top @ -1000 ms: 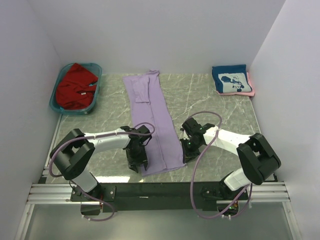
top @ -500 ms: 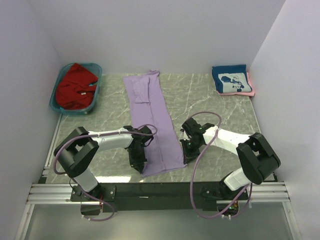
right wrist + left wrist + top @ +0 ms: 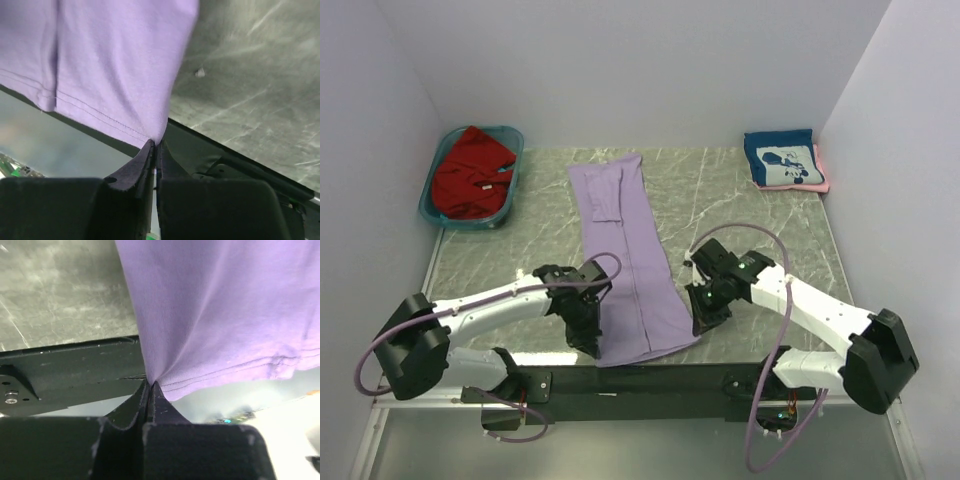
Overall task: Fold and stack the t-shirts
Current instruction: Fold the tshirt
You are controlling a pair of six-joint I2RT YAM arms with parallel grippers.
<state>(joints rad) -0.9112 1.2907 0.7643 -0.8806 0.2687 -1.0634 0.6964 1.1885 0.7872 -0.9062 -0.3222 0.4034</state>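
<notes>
At shirt [image 3: 630, 255] hem: left hand [image 3: 591, 347], right hand [image 3: 704, 322] pinching.

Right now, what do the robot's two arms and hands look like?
Both the left arm and right arm have white links with bulky black joints. A pale mauve cable loops loosely along each. The left hand and right hand are matte black, with two flat wedge-shaped fingers apiece.

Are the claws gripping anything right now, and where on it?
Both hold the long folded lavender-purple cloth t-shirt: the left claw pinches the left corner of its near hem, the right claw the right corner.
</notes>
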